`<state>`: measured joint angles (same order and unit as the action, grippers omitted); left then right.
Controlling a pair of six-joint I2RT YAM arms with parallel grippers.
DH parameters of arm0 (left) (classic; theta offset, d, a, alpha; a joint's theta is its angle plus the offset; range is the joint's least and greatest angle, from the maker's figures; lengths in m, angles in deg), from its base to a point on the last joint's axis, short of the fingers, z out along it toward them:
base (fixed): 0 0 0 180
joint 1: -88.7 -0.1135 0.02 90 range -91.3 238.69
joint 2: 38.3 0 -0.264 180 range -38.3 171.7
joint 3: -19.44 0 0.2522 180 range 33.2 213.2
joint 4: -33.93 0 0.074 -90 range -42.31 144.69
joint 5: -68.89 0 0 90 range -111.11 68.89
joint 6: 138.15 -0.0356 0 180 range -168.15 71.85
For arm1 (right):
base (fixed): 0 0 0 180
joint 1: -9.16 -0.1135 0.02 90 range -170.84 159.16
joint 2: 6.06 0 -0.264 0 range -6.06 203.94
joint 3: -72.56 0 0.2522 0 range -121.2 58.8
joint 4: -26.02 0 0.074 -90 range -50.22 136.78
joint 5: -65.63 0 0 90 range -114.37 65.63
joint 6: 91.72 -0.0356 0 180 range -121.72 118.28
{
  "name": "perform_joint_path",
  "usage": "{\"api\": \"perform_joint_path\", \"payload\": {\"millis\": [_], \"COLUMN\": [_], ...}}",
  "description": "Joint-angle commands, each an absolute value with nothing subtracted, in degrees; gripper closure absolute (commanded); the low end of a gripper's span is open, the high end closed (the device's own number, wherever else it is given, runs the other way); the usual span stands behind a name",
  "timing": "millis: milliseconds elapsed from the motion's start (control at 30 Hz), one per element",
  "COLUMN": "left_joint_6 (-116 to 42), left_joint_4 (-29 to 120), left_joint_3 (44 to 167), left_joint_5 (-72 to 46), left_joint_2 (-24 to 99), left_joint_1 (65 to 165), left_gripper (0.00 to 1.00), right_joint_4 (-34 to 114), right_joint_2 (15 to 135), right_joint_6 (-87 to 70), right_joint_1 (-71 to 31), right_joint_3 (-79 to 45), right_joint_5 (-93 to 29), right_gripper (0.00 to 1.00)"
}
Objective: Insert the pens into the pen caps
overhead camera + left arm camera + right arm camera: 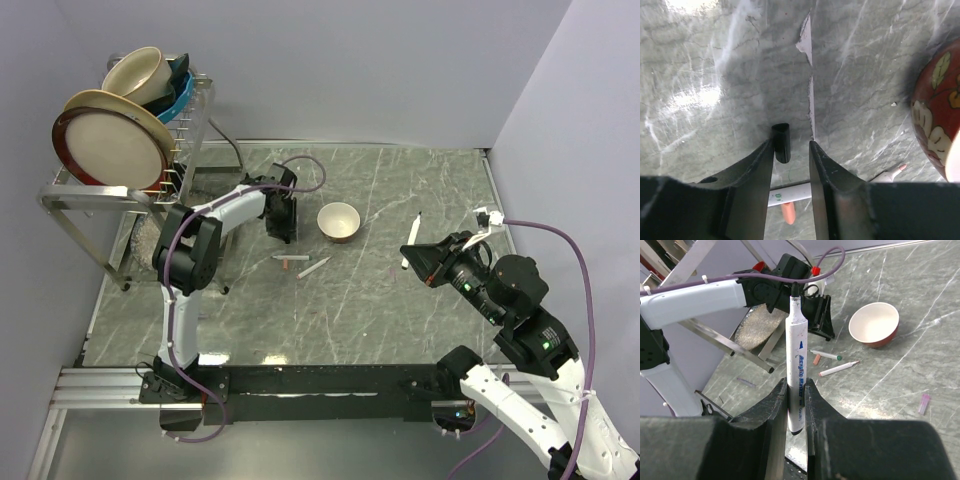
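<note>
My right gripper (796, 386) is shut on a white pen (795, 360) with a black tip, holding it in the air; in the top view the right gripper (424, 262) and this pen (411, 240) sit right of the cream bowl (338, 221). My left gripper (790, 146) is open, pointing down at the table, with the black cap (781, 143) just beside its left fingertip. In the top view the left gripper (284, 230) is left of the bowl. Two more pens (825, 355) (839, 368) and a red cap (816, 359) lie on the table near it. No loose green cap shows.
A metal dish rack (70, 195) with plates and bowls stands at the back left. The bowl also shows in the left wrist view (935, 117). A small lilac piece (924, 404) lies on the marble table (330, 320) right of the pens.
</note>
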<state>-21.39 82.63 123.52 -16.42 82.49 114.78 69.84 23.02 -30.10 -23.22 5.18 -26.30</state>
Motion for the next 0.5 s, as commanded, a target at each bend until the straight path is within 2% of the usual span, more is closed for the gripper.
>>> {"api": "perform_joint_path", "payload": {"millis": [0, 100, 300, 467], "left_joint_6": [-20.73, -21.08, -21.43, -22.4], "left_joint_4": [84.16, 86.89, 88.3, 85.49], "left_joint_3": [124.16, 125.75, 124.08, 122.85], "left_joint_5": [-19.24, -20.93, -28.23, -21.73], "left_joint_2": [80.35, 81.49, 77.89, 75.17], "left_joint_1": [115.5, 115.59, 115.94, 116.47], "left_gripper": [0.65, 0.7, 0.65, 0.66], "right_joint_4": [67.73, 67.82, 68.34, 67.82], "right_joint_2": [23.29, 23.12, 22.85, 22.85], "right_joint_6": [-29.23, -29.14, -28.7, -28.87], "right_joint_1": [-23.36, -23.45, -23.36, -23.36], "right_joint_3": [5.1, 5.01, 4.57, 4.92], "right_joint_5": [-25.51, -25.42, -24.72, -24.98], "right_gripper": [1.0, 1.0, 1.0, 1.0]}}
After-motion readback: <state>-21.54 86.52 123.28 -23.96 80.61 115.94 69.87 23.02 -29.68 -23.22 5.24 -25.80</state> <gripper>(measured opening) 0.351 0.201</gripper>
